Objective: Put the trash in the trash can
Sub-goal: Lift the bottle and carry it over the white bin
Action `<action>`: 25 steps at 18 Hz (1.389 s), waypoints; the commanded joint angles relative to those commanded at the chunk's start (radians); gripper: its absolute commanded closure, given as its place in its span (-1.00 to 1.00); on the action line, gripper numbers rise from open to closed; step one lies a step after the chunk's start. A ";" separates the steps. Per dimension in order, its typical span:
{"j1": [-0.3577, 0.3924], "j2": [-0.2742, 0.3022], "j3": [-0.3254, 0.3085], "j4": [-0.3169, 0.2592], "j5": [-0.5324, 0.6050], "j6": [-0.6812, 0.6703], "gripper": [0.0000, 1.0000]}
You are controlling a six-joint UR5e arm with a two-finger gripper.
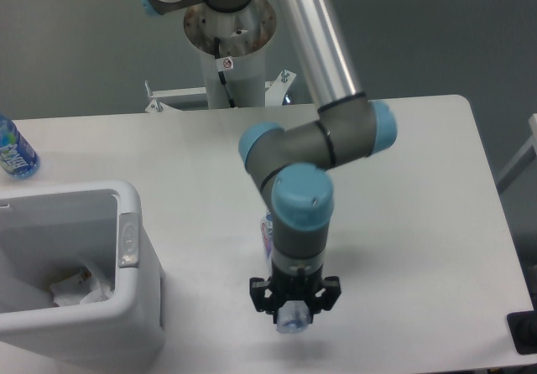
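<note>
The black two-finger gripper (294,307) points down at a slight tilt and is clenched on the flattened clear plastic bottle (292,319), of which only a pale bluish end shows below the fingers; the rest is hidden by the wrist. A faint shadow on the white worktop (419,223) beneath suggests the bottle hangs clear of the surface, so the step in hand looks like the lift and carry of the second piece of trash. The crumpled white paper wrapper (81,286) already lies at the bottom of the white plastic rectangular trash can (138,307), which stands well apart to the left of the gripper. The next move calls for height enough to clear the thick rounded rim, a sideways pass to above the opening, then a release. An upright bottle with a blue label (13,149) stands at the far left edge, outside the task.
</note>
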 joint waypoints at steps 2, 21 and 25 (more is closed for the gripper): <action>0.022 0.002 0.069 0.002 -0.068 -0.069 -0.22; -0.098 0.130 0.191 0.092 -0.097 -0.279 -0.22; -0.164 0.132 0.188 0.092 -0.094 -0.336 -0.22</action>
